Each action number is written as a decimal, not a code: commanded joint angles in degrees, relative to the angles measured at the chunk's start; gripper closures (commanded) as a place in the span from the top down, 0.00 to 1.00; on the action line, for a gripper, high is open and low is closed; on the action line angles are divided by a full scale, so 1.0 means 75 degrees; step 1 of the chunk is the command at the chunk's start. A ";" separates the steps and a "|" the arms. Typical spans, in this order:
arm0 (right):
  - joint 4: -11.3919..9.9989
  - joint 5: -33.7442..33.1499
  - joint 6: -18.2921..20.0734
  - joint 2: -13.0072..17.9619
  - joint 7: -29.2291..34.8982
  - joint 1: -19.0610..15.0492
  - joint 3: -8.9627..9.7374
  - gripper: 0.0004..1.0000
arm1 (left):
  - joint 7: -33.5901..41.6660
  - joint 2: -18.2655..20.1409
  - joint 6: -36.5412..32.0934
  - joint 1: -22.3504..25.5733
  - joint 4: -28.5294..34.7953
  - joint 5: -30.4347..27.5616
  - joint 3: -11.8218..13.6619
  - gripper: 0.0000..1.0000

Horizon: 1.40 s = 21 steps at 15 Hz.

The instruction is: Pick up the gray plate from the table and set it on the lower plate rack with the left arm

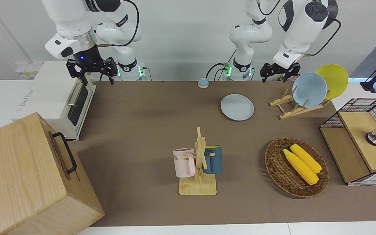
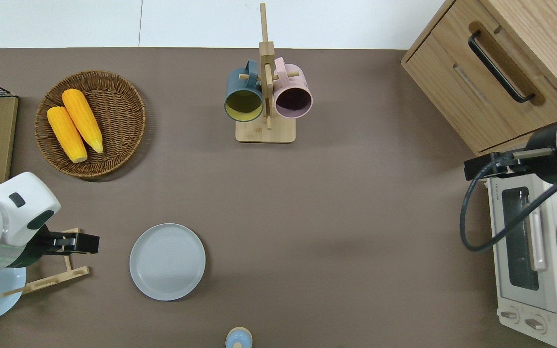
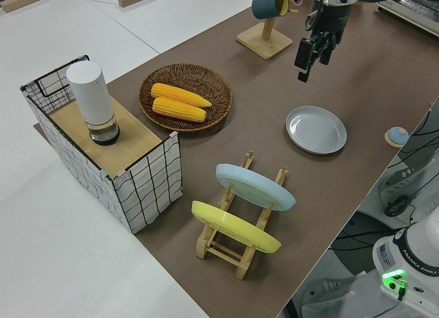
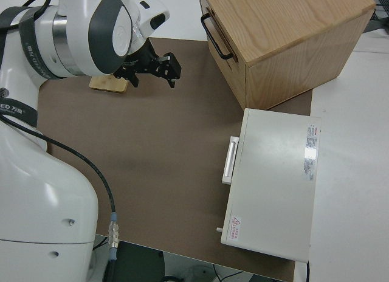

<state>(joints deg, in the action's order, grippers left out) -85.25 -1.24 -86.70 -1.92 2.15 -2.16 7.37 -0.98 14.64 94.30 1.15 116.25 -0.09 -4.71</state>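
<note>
The gray plate (image 1: 237,107) (image 2: 167,261) (image 3: 316,129) lies flat on the brown table mat, beside the low end of the plate rack (image 1: 292,111) (image 2: 51,279) (image 3: 236,253). The slanted wooden rack holds a light blue plate (image 1: 309,89) and, higher up, a yellow plate (image 1: 333,80); its lowest slots stand bare. My left gripper (image 1: 278,77) (image 2: 85,243) (image 3: 311,61) hangs in the air over the rack's low end, open and holding nothing, apart from the gray plate. The right gripper (image 1: 97,77) (image 4: 153,80) is parked, open.
A wicker basket (image 1: 274,163) with two corn cobs and a mug tree (image 1: 200,156) with a pink and a blue mug stand farther from the robots. A wire-grid box (image 1: 354,153), a toaster oven (image 1: 60,98), a wooden cabinet (image 1: 21,176) and a small blue bell (image 1: 203,82) also stand here.
</note>
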 commanded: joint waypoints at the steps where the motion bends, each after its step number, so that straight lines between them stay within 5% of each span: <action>1: 0.0163 -0.0022 0.0123 -0.0072 0.0112 -0.0169 0.0154 0.98 | 0.0014 -0.0019 -0.0117 -0.0024 -0.0322 0.0117 -0.0028 1.00; 21: 0.0152 -0.0022 0.0123 -0.0072 0.0100 -0.0169 0.0154 0.98 | 0.0049 0.0040 -0.0046 0.0046 -0.0232 -0.0327 0.0042 1.00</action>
<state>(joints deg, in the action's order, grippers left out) -85.25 -1.24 -86.70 -1.92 2.15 -2.16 7.37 -0.96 14.60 94.16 1.16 112.79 -0.96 -4.51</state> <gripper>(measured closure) 0.013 0.004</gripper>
